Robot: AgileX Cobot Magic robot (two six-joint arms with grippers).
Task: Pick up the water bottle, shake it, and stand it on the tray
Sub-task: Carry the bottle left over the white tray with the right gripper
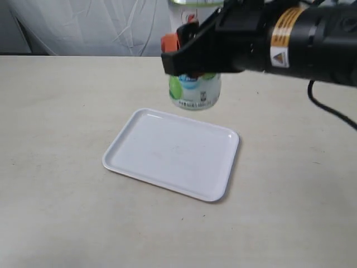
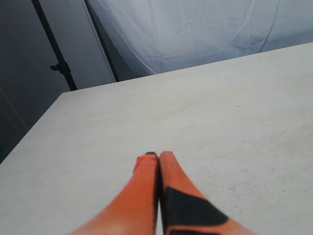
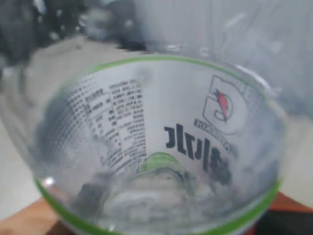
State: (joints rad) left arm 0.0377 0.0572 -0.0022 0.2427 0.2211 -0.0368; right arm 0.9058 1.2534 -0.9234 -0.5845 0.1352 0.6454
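The water bottle (image 1: 195,92) hangs in the air above the far edge of the white tray (image 1: 167,159), which lies flat on the table with nothing on it. Only the bottle's labelled lower part shows below the black right arm; its cap is hidden. My right gripper (image 1: 187,53) is shut on the bottle, with an orange finger (image 1: 169,42) showing beside it. In the right wrist view the clear bottle (image 3: 156,137) fills the picture between the orange fingers (image 3: 22,223). My left gripper (image 2: 159,156) is shut on nothing, well above bare table, out of the exterior view.
A white curtain (image 1: 95,25) hangs behind the table's far edge. A black cable (image 1: 329,109) trails from the right arm onto the table. In the left wrist view a dark stand (image 2: 58,66) rises beyond the table's corner.
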